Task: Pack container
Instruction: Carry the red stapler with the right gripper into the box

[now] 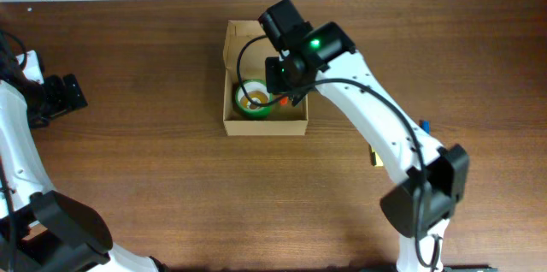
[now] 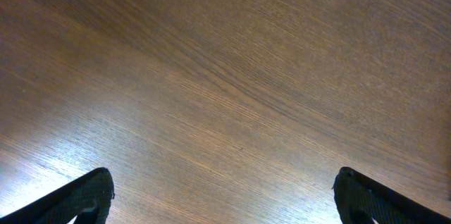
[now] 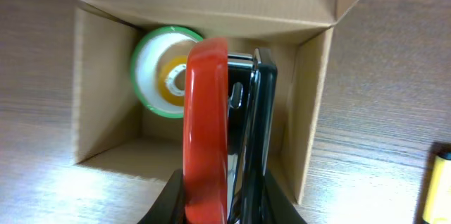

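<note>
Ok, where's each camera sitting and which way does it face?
Overhead: above the table, looking straight down at the cardboard box, left arm and right arm.
Left wrist: raised, facing bare table; its fingertips show, wide apart.
Right wrist: looking into the box at a green tape roll; right gripper holds a red-and-black object.
Shared: overhead and right wrist both show box and roll.

**What stays out of your sight**

From overhead, your right arm (image 1: 376,118) covers the right side of the container (image 1: 265,127) and part of the green tape roll (image 1: 243,104) inside it. In the right wrist view, the red-and-black item (image 3: 206,125) clamped in the right gripper (image 3: 224,199) runs off the bottom edge, and you cannot tell what it is. It also hides the roll's right half. A yellow object (image 3: 440,185) is cut by the right edge. Your left gripper (image 2: 225,199) shows only two fingertips (image 2: 84,196), set wide apart at the bottom corners.
</note>
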You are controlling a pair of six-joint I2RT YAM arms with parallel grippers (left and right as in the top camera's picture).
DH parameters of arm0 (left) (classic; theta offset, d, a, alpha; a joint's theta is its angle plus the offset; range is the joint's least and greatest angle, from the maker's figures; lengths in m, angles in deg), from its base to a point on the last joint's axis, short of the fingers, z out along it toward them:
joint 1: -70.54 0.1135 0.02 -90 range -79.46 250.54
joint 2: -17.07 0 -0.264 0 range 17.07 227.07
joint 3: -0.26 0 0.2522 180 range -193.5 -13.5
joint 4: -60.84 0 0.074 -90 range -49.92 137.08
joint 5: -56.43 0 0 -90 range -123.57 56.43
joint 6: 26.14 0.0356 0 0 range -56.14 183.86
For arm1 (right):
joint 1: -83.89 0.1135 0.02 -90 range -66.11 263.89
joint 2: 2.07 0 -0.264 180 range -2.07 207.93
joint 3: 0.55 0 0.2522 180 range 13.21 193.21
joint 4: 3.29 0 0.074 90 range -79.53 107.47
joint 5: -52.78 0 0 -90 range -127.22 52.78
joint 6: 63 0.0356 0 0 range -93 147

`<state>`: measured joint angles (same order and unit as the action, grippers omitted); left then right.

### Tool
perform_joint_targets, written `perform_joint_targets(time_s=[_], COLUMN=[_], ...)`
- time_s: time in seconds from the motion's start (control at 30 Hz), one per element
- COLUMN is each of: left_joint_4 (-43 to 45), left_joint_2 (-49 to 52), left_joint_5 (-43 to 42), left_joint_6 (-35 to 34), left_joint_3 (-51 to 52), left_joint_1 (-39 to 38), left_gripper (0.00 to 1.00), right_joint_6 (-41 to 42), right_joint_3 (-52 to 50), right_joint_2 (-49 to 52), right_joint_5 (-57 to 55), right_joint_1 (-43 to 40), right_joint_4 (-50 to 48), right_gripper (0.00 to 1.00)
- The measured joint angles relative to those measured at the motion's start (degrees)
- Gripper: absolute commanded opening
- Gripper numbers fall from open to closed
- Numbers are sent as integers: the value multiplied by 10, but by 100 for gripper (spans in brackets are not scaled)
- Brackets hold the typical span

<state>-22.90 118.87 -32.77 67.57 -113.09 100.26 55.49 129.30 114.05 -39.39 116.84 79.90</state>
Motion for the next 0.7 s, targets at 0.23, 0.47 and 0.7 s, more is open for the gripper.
perform_joint_targets(time_s=[0.23, 0.47, 0.7], left_joint_4=[0, 0, 0], left_joint_2=[0, 0, 0], left_joint_5=[0, 0, 0], left_joint_6=[0, 0, 0], left_joint_3=[0, 0, 0], left_joint_1=[0, 0, 0], left_gripper=[100, 100, 100], right_joint_6=[-2, -3, -4], right_joint_3=[0, 0, 0], right_joint_2=[29, 47, 69], right_joint_5=[-2, -16, -17], right_joint_1=[0, -2, -6], right_joint_4=[0, 7, 9], right_gripper=[8, 8, 8])
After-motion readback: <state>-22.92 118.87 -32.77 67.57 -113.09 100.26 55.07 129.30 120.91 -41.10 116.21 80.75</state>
